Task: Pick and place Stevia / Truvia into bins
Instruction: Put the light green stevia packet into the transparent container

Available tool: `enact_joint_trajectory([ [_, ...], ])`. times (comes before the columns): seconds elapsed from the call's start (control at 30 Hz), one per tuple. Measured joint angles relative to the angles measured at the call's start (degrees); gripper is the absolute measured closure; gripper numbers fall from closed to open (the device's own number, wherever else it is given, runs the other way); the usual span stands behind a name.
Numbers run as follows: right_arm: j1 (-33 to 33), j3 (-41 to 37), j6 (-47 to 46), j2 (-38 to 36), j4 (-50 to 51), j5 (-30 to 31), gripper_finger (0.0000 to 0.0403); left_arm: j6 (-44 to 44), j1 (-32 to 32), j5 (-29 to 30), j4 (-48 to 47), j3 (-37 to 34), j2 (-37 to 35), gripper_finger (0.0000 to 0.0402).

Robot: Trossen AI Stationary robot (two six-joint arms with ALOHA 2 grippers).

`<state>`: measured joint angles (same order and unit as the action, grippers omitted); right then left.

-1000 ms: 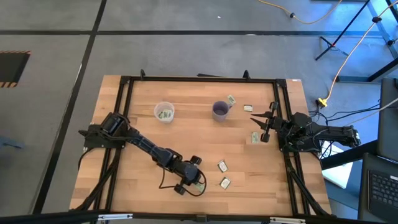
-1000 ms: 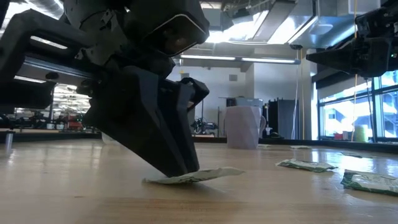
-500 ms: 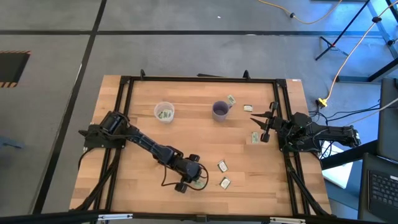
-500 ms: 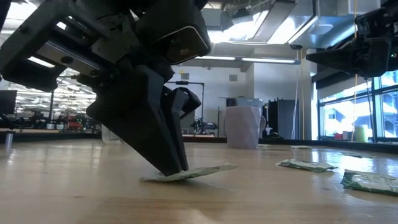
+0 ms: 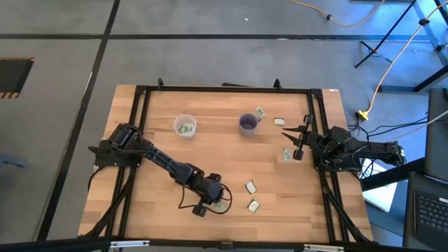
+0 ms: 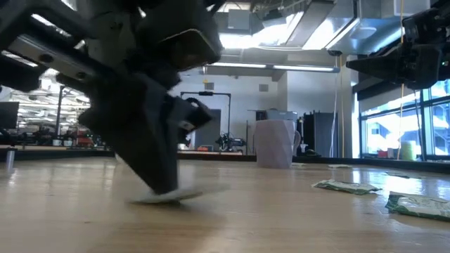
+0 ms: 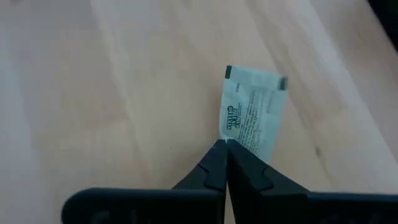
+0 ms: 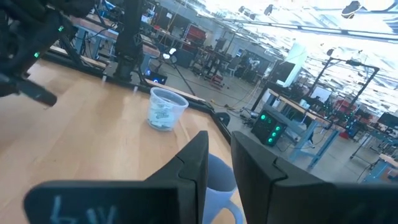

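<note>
My left gripper [image 5: 219, 204] is near the table's front edge, slanting down, shut on one green-and-white Stevia packet [image 7: 252, 112]; the low view shows the packet [image 6: 172, 197] as a blur at the fingertips. A clear cup [image 5: 185, 126] with packets inside and a purple-grey mug [image 5: 248, 124] stand at the far middle. My right gripper [image 5: 299, 143] waits at the right edge, above the table. Its fingers stand a little apart with nothing between them [image 8: 219, 168]. My left gripper pinches the packet's nearer short end [image 7: 231, 142] between its two fingertips. The fingers slant down from the table's left and lie roughly along the packet. The packet reaches out past the tips, low over the wood; I cannot tell whether it is lifted clear.
Two loose packets [image 5: 250, 186] [image 5: 253, 206] lie just right of my left gripper. Others lie by my right gripper [image 5: 287, 155] and beside the mug [image 5: 278, 121] [image 5: 260, 112]. A black frame [image 5: 224, 89] rims the table. Bare wood lies between the cups and my left gripper.
My left gripper's fingers have closed onto the packet's end. The gripper has rolled a little and shifted slightly toward the table's left, and the packet has moved along with it.
</note>
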<state>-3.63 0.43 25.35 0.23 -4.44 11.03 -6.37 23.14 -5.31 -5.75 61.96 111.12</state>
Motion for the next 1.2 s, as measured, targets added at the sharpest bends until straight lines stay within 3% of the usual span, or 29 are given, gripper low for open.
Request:
enact_joint_trajectory([
  [0.23, 0.0, 0.0, 0.3, 0.0, 0.0, 0.0, 0.0328, -2.2, -1.4, 1.2, -1.0, 0.2, -9.0, 0.0400],
  [0.33, 0.0, 0.0, 0.3, 0.0, 0.0, 0.0, 0.0328, -5.1, -2.4, 5.6, -6.3, 0.2, -14.0, 0.0400],
  [0.57, 0.0, 0.0, 0.3, 0.0, 0.0, 0.0, 0.0328, -14.9, -4.0, 36.1, -31.4, 0.3, -25.8, 0.0400],
  [0.73, 0.0, 0.0, 0.3, 0.0, 0.0, 0.0, 0.0328, -29.5, -6.8, 49.4, -45.4, 0.3, -30.0, 0.0399],
  [0.9, 0.0, 0.0, 0.3, 0.0, 0.0, 0.0, 0.0328, -37.5, -12.2, 49.1, -54.0, 0.2, -30.1, 0.0399],
  [1.03, 0.0, 0.0, 0.3, 0.0, -0.6, 0.0, 0.0328, -39.6, -17.4, 44.8, -54.6, -1.8, -29.9, 0.0400],
  [1.2, 0.0, 0.0, 0.4, 0.0, -1.6, 0.0, 0.0328, -39.6, -23.0, 44.4, -54.2, -4.1, -29.9, 0.0399],
])
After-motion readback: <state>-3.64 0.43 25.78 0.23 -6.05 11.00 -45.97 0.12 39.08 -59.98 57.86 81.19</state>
